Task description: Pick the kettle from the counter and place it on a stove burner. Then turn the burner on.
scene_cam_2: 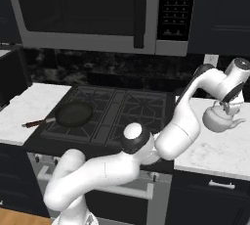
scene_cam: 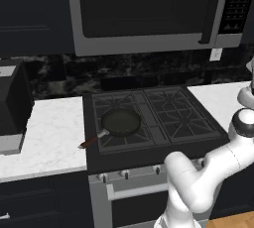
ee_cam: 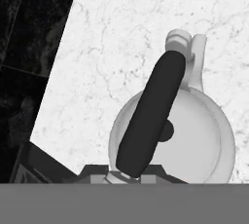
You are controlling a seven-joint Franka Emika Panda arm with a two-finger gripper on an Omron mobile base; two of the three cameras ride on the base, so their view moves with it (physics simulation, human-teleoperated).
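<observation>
Flat, even rendered light is falling dimly on dark cabinets while the white veined stone worktop (ee_cam: 121, 33) is showing bright; edges are looking soft, pixelated.

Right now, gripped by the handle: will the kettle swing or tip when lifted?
Likely some swing: the kettle hangs from its arched handle, with the squat body well below the gripper. It looks rigid, so no flexing. The spout juts to one side, so it may tilt slightly that way. The smooth handle could let it pivot in the shut jaws.
</observation>
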